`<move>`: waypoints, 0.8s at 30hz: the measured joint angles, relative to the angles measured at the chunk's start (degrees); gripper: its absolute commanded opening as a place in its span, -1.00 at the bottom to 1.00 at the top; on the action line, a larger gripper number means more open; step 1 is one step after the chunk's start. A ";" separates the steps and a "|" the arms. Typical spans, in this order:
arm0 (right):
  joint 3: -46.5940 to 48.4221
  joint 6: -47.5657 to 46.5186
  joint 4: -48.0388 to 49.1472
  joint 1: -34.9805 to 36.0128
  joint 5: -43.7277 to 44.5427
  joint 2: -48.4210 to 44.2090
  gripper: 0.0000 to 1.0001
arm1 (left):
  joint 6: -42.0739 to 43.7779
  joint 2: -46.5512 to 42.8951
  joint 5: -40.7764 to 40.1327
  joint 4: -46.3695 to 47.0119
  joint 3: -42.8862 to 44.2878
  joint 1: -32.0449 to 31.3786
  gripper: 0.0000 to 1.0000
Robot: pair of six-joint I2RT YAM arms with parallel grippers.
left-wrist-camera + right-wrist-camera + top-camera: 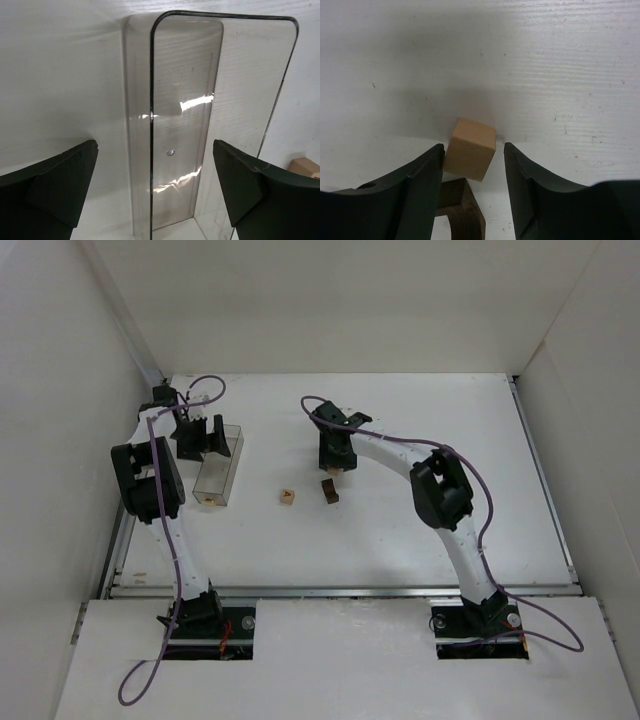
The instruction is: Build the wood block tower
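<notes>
View from my bases outward. Nearest, a light tan block (287, 497) lies alone on the white tabletop (400, 540). Just to its right sits a dark brown block (329, 492).

Directly beyond that, my right jaws stand part-way apart around a tilted tan cube (470, 148). One finger (415, 195) touches or nearly touches the cube's edge and the other leaves a visible gap, so nothing is clamped. The dark brown block lies just in front of the cube's near side; whether the cube leans on it I cannot tell.

To the left, a further tan block (208, 499) sits at the near end of the clear plastic box (222, 462); inside or just outside, I cannot tell. Farther back, my left jaws are spread wide, gripping nothing, with the box's long wall (150, 150) standing between them. White panels (60, 390) enclose the tabletop.
</notes>
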 measured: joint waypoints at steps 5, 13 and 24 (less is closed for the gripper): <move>0.00 0.02 -0.61 0.00 -0.07 0.26 -0.04 | 0.72 -1.14 -2.71 0.22 0.00 0.07 1.00; -0.46 -3.76 0.79 -0.04 -0.15 0.20 -1.00 | 4.22 -16.68 -13.25 6.95 -2.75 -2.36 1.00; -24.68 -25.05 23.52 -1.66 -3.69 -20.74 -1.00 | 7.04 -31.50 -5.99 19.30 4.22 -6.27 1.00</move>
